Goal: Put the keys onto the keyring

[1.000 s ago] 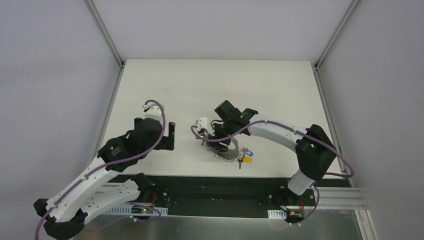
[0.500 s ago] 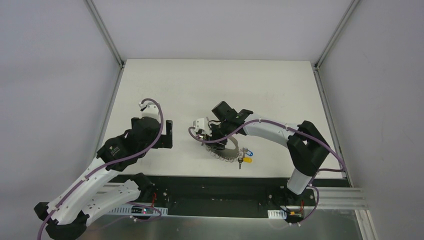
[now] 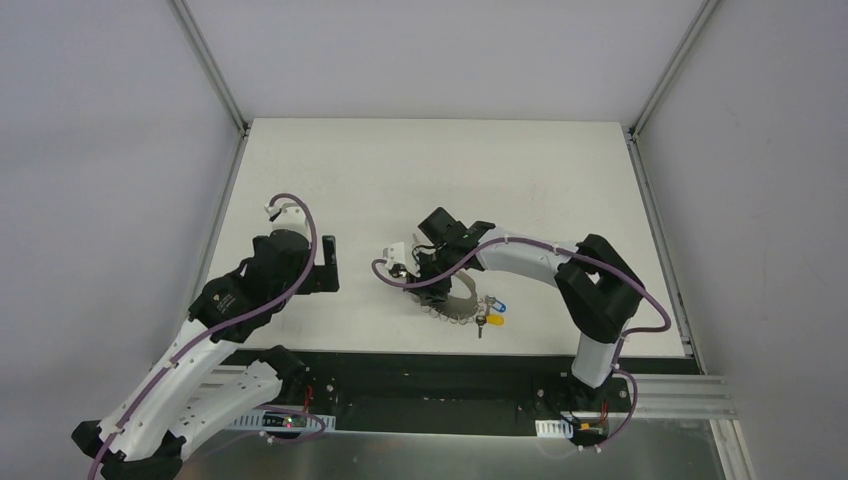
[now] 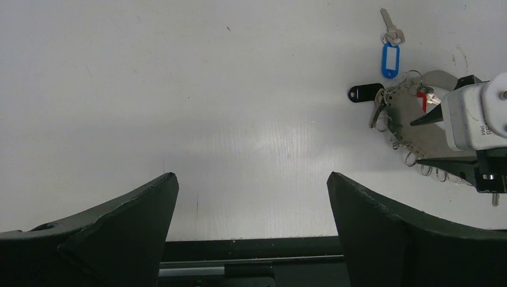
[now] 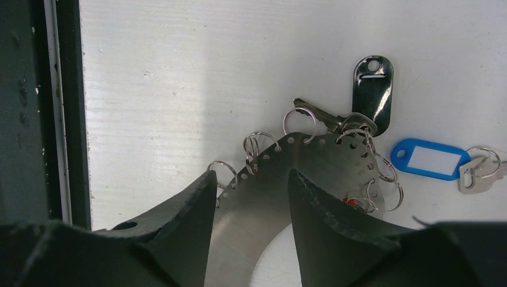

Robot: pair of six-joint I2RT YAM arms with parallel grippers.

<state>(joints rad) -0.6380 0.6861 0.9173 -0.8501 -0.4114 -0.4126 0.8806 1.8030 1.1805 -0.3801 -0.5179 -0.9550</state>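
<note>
My right gripper [image 5: 251,179] stands about half open, with its two fingers [image 5: 179,233] on either side of the flat curved band of the keyring [image 5: 317,170]. Whether they already press on the metal, I cannot tell. The keyring lies on the white table [image 5: 179,72] near the front edge, with small rings along its rim. The keys [image 5: 323,118] lie just beside it: the black-tagged one rests against the rings, and the blue-tagged one lies on the table next to them. My right arm reaches leftwards from its base, wrist bent down. My left gripper [image 4: 251,179] is wide open and holds nothing. It is above bare table, well apart from the keyring, with its arm stretched forward.
</note>
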